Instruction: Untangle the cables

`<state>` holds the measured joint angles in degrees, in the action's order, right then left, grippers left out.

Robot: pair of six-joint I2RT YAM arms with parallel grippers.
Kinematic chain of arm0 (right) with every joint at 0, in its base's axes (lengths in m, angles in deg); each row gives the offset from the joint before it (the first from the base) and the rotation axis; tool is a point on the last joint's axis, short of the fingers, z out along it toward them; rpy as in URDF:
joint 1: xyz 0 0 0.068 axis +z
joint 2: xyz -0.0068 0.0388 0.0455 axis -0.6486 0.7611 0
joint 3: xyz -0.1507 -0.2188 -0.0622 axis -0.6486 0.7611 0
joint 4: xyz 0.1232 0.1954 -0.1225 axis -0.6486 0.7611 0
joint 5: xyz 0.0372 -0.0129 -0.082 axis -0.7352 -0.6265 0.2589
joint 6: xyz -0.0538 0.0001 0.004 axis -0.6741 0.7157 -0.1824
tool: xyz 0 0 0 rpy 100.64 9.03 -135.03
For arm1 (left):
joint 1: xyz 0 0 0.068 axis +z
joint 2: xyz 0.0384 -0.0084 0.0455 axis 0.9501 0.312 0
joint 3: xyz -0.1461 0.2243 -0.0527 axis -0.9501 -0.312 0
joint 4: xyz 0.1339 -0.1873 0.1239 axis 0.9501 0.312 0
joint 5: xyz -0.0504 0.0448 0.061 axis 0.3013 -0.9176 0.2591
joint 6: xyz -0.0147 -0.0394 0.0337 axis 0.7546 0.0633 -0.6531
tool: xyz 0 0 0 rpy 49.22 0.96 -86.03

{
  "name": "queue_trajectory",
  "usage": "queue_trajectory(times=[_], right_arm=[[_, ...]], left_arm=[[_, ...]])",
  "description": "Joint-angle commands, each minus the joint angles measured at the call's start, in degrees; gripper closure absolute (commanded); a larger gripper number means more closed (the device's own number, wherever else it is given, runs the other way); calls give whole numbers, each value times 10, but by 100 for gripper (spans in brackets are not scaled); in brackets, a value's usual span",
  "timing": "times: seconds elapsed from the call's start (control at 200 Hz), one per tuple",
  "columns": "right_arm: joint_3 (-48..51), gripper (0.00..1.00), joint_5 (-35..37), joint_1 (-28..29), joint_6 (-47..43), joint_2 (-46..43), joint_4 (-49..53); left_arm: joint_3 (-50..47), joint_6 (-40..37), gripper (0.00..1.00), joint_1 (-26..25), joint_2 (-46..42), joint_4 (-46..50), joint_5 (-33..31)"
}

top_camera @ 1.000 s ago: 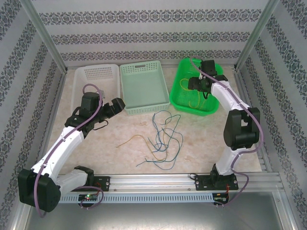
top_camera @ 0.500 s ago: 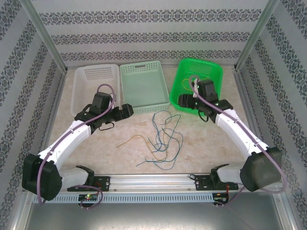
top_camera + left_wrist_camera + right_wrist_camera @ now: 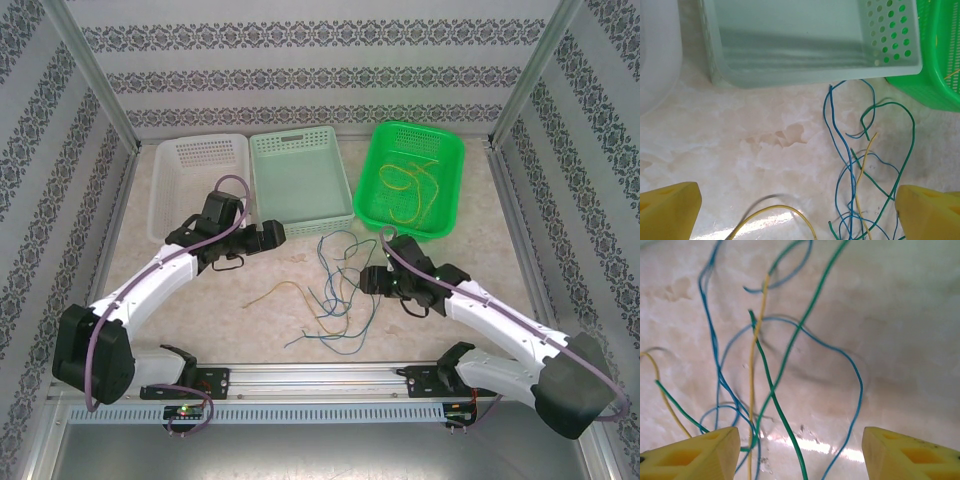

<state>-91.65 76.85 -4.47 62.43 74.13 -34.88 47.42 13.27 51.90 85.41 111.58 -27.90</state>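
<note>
Spread wide, my right gripper (image 3: 372, 281) hangs low, right by the cables (image 3: 340, 290). Its yellow fingers (image 3: 695, 455) stand far apart and hold nothing. My left gripper (image 3: 272, 236) is spread wide too, with nothing in it (it waits near the front of the pale green basket (image 3: 300, 228)).

The cables lie in a loose heap in the middle of the table (image 3: 480, 260), just in front of that basket. Blue, green and yellow ones cross over each other many times. One yellow cable (image 3: 280, 290) curls a little way off to the side. A few yellow ones lie in the bright green basket (image 3: 372, 200).

I think I must pick just one cable next, and that is the hard part. Many cables run between my right fingers. If I squeeze now, I may catch two or three together. Then a pull would drag the whole heap along and make the crossings tighter. The cables are also very thin, so my fingers could slip past them and catch nothing. If I go too low, I could bump the table.
</note>
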Motion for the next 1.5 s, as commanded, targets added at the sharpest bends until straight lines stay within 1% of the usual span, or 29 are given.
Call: queue_trajectory(times=[0.0,0.175,0.27,0.43,0.5,0.584,0.704,0.784,0.924,1.069,1.119,1.144,1.214,1.264,1.354,1.419,1.494], right_arm=[[15,37,25,28,49,0,-1],[10,41,29,48,49,48,10],[10,47,35,48,52,69,9],[14,61,25,51,57,77,-19],[10,72,33,55,61,75,-23],[7,85,60,59,73,68,-27],[3,96,72,62,76,65,-40],[-6,99,85,65,71,69,-29],[-11,98,89,70,54,67,-29],[-6,97,102,69,56,73,-27],[-3,93,103,70,61,76,-32],[-1,88,104,71,63,78,-35],[-2,82,104,73,63,82,-38],[-5,75,110,76,63,82,-34],[-5,70,122,80,62,71,-30],[-1,67,131,80,64,59,-31],[9,65,139,80,69,44,-37]], left_arm=[[14,-18,0,-7,1,-13,10],[11,-16,0,-7,0,-10,9],[11,-19,0,-7,-6,0,2],[16,-31,0,-7,-13,14,-15],[17,-29,0,-7,-11,13,-15],[20,-26,0,-7,-7,10,-10],[27,-30,0,-7,0,12,-7],[32,-32,0,-7,3,14,-5],[35,-31,0,-10,8,5,12],[53,-32,0,-39,37,9,19],[63,-35,1,-55,55,15,21],[71,-38,2,-63,66,20,20],[91,-45,4,-85,97,34,19],[104,-48,7,-96,117,37,19],[114,-36,12,-102,143,24,28],[124,-30,17,-102,158,14,38],[143,-23,20,-104,180,13,49]])
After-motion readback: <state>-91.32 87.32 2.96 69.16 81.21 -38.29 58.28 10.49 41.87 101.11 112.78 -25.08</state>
